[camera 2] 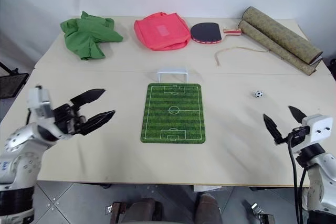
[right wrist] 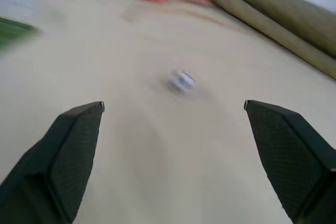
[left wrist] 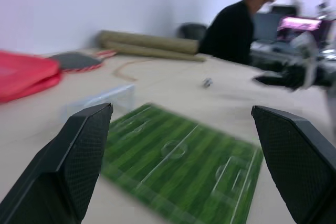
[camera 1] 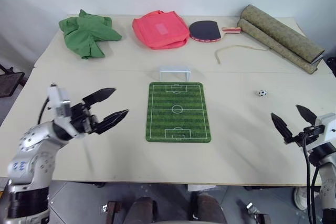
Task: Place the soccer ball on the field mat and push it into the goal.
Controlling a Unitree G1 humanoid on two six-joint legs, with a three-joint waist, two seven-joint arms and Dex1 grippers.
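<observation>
soccer ball (camera 1: 262,93) sits on the bare table (camera 1: 231,150) right of the field mat (camera 1: 178,112), straight ahead of the right gripper (camera 1: 292,120), which is spread open and empty, way nearer than the left gripper (camera 1: 109,109), open too

Left hand (camera 1: 112,107) spread, raised; right hand (camera 1: 293,119) spread, level.

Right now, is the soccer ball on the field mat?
No, the soccer ball sits on the bare table, right of the field mat.
</observation>
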